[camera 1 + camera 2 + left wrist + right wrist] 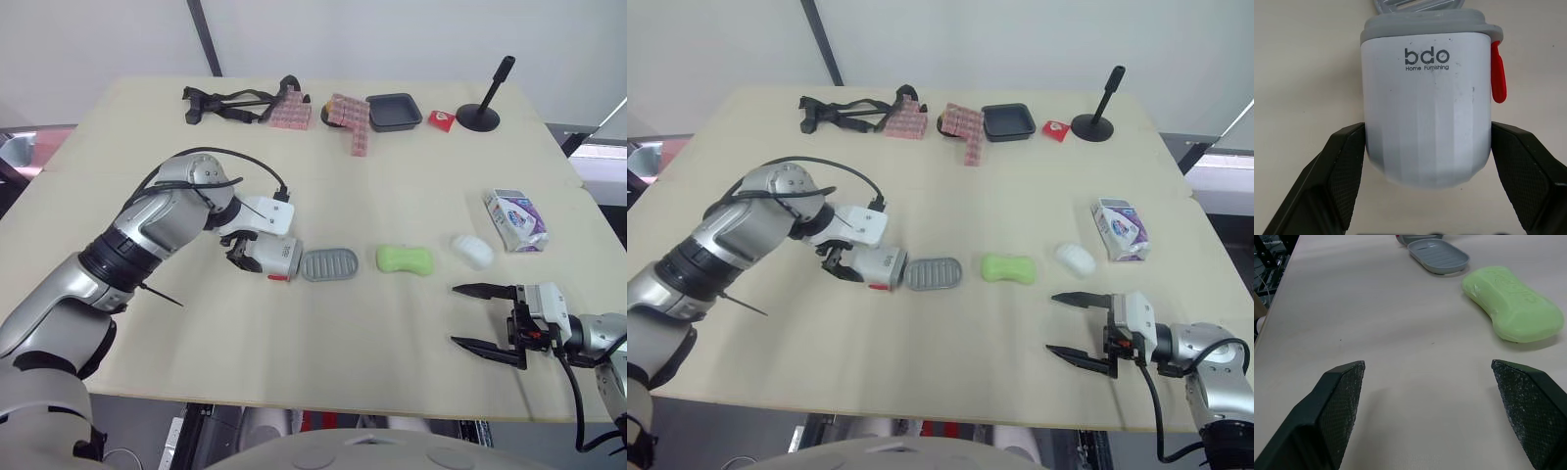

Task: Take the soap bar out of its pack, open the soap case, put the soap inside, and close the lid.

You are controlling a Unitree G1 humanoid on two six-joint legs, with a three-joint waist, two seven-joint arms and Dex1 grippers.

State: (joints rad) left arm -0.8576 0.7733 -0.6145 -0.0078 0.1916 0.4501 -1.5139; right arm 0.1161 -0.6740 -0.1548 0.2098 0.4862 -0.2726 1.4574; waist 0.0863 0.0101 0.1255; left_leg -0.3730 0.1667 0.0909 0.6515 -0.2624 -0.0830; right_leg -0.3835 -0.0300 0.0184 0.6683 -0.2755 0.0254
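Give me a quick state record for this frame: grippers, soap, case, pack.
left gripper: shut on the white soap case, one finger against each side
grey lid: open, lying flat beside the case
soap bar: green, unwrapped, on the table just past the lid
right gripper: open, empty, near the table's front edge
soap pack: on the table at the robot's right
white lump: beside the pack; cannot tell what it is

Grey ribbed oval plastic tray (pixel 1415 5) clipped by frame edge in left wrist view. White-and-purple soap pack (pixel 516 218), right side: print too small to read. Small red object (pixel 442 120), upper right: unidentifiable.
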